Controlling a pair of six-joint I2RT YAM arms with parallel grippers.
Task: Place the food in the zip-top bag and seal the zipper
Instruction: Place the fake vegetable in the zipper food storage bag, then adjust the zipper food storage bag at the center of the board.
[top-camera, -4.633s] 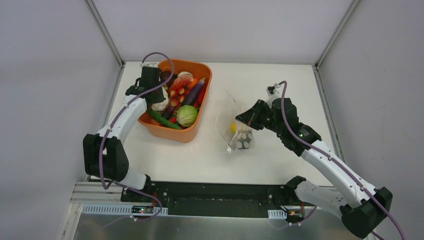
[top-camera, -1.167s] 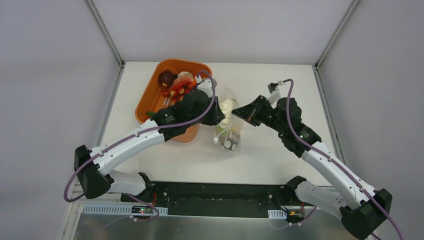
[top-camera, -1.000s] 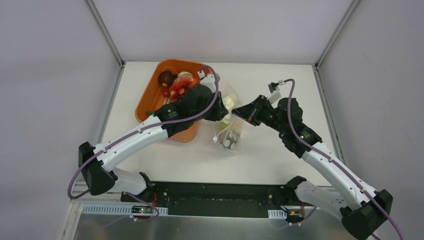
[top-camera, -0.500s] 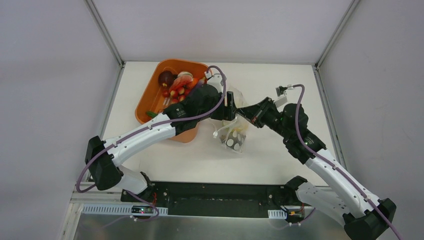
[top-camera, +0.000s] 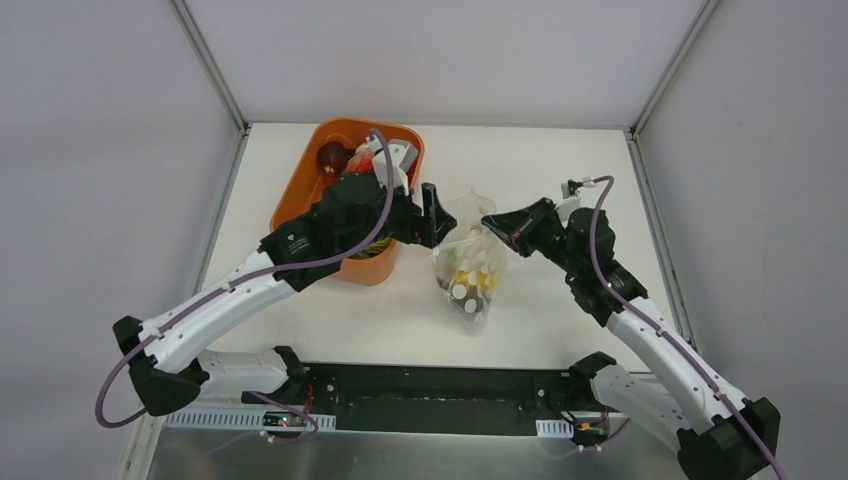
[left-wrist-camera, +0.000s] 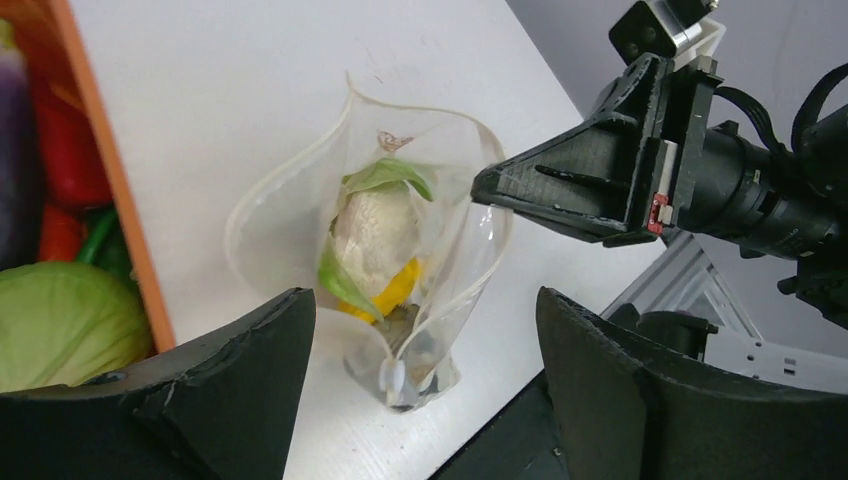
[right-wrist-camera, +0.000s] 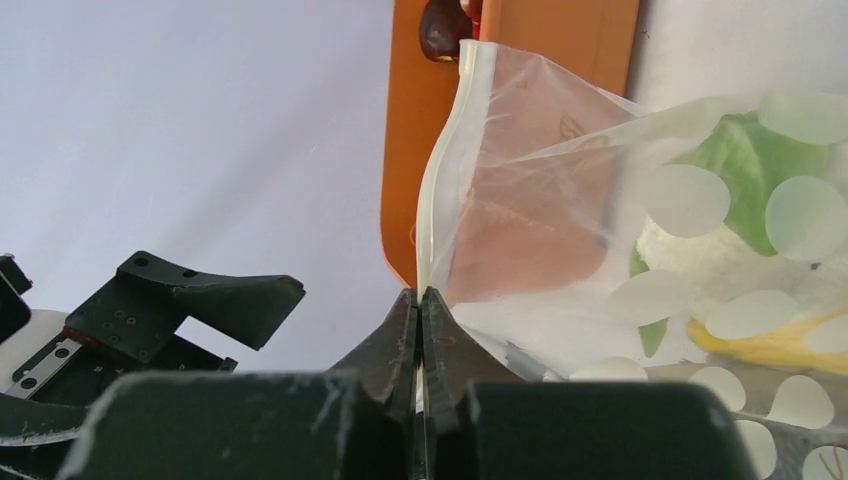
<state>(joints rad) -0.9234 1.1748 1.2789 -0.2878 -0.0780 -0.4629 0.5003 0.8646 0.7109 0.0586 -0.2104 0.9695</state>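
The zip-top bag (top-camera: 465, 272) hangs with its mouth held open, dotted end resting on the table. Inside it lie a white cauliflower (left-wrist-camera: 375, 228) with green leaves and a yellow piece (left-wrist-camera: 398, 288). My right gripper (right-wrist-camera: 421, 296) is shut on the bag's rim at the zipper (right-wrist-camera: 440, 185), lifting that edge (top-camera: 490, 222). My left gripper (top-camera: 430, 212) stands open and empty just left of the bag's mouth, fingers spread above it (left-wrist-camera: 422, 300). More food fills the orange tub (top-camera: 345, 262): green cabbage (left-wrist-camera: 60, 322), purple eggplant (left-wrist-camera: 14, 150), a red piece (left-wrist-camera: 66, 150).
The orange tub sits at the back left, partly under my left arm. White table (top-camera: 560, 170) extends right and in front of the bag. Grey walls close in the sides and back. A black rail (top-camera: 430, 395) runs along the near edge.
My left gripper has opened, dropped the cauliflower into the bag and drawn back left toward the tub. The right gripper shifted slightly right, still pinching the rim.
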